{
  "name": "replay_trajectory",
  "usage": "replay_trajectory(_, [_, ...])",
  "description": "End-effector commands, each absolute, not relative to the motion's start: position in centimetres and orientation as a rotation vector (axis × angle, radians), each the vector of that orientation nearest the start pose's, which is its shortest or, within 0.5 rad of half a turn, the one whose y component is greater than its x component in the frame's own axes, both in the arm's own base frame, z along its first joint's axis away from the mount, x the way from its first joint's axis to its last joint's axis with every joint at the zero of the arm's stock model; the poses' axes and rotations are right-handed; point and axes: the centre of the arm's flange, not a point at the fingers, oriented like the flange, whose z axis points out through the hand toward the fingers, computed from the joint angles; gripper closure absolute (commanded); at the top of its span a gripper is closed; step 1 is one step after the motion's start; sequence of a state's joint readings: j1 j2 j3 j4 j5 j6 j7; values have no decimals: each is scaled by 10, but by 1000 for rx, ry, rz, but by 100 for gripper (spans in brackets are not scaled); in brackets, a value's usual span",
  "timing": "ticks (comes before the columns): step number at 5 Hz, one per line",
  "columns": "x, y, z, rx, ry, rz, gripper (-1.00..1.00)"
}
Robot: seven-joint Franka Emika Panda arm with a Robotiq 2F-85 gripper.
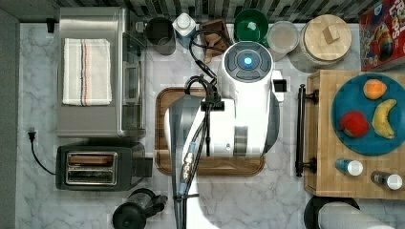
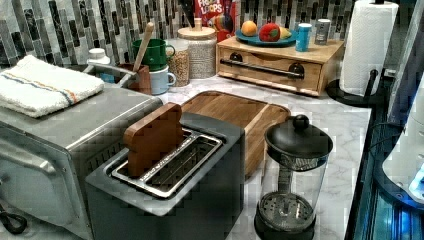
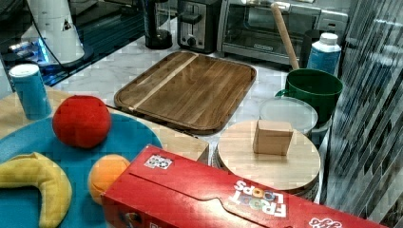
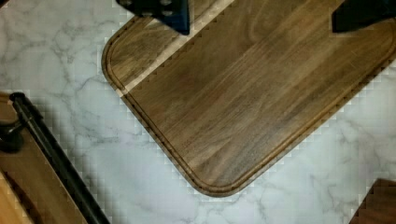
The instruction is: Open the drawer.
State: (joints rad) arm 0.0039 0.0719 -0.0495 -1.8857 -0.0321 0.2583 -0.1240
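Nothing was done yet: the drawer (image 2: pixel 272 70) sat shut, my hand (image 4: pixel 261 14) spread wide over the walnut tray (image 4: pixel 243 98), handle (image 4: pixel 56 158) at eight o'clock.

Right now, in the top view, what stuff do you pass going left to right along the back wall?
Dark cup → white bottle with blue label → green mug → clear-lidded container → jar with round wooden lid → red cereal box.

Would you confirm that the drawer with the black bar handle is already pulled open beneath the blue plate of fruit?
Not quite: the drawer is shut, its front flush with the wooden unit, as the left view shows. Its black bar handle and the blue plate of fruit above are as you say.
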Motion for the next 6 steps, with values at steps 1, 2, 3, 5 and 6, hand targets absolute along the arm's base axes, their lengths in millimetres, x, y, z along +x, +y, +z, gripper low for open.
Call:
replay_trajectory(1, [539, -107, 452, -3065, 617, 136, -100])
replay_trajectory(2, [530, -129, 443, -3094, 519, 121, -100])
replay_trajectory(3, [522, -145, 433, -3102, 447, 63, -100])
replay_trajectory(5, [522, -181, 423, -3170, 285, 44, -100])
replay_trajectory(6, [524, -193, 417, -3191, 202, 42, -100])
